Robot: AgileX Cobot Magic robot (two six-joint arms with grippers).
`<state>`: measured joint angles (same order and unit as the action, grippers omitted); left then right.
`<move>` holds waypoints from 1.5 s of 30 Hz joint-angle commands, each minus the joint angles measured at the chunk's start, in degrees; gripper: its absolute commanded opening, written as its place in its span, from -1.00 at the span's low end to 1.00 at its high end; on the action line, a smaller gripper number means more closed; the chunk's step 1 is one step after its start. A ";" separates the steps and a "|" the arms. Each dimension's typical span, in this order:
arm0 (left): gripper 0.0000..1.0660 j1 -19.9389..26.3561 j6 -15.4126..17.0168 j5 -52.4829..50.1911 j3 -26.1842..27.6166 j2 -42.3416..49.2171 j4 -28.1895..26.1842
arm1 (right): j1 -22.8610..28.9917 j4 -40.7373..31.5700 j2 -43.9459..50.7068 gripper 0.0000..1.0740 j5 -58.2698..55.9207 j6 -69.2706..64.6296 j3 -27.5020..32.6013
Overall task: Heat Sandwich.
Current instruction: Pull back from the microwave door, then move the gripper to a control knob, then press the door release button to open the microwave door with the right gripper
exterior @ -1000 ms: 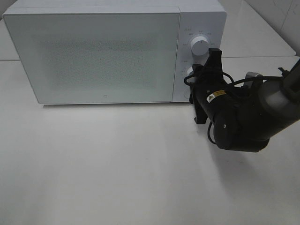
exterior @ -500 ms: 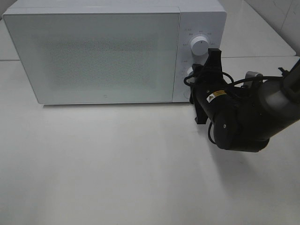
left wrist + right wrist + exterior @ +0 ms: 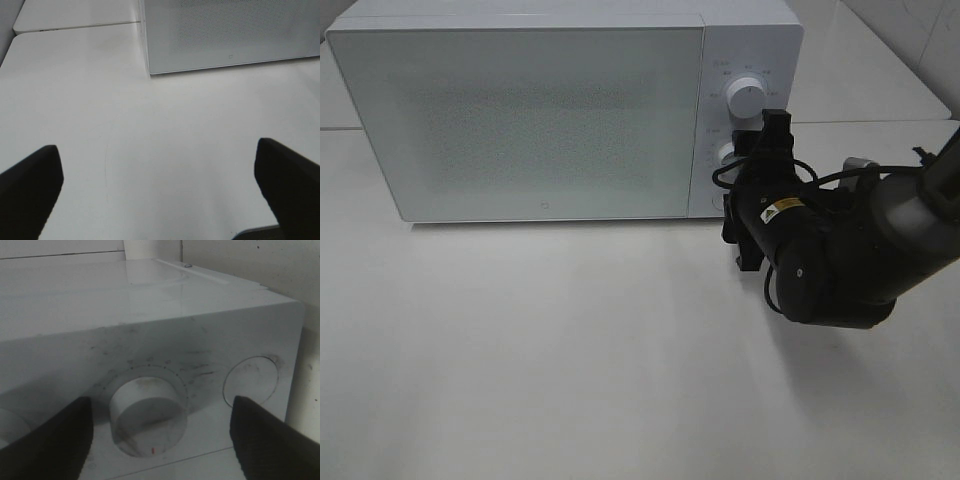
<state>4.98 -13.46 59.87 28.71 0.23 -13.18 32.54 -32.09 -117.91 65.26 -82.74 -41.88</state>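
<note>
The right gripper (image 3: 159, 437) has widened and shifted slightly at the microwave (image 3: 540, 120), jaws apart flanking its lower knob (image 3: 147, 415). The left gripper (image 3: 160, 190), too, gapes wide

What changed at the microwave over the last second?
The right hand spread its fingers and let go of the lower knob, shifting slightly as it did. The microwave has not moved, its door stays closed, and the upper knob looks unchanged.
</note>
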 commanded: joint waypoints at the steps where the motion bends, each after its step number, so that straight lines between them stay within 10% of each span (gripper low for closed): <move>1: 0.90 0.00 0.40 -0.34 -0.11 1.55 -0.34 | -0.40 0.74 0.57 0.42 1.95 0.23 -1.03; 28: 0.90 0.00 0.40 -0.34 -0.11 1.55 -0.34 | -0.40 6.07 13.12 0.42 -6.47 3.84 13.18; 45: 0.90 0.00 0.40 -0.34 -0.11 1.55 -0.34 | -0.57 6.47 29.62 0.39 -40.91 47.78 12.78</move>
<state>4.98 -13.46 59.87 28.71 0.23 -13.18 32.37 -26.53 -89.15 25.90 -38.27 -28.82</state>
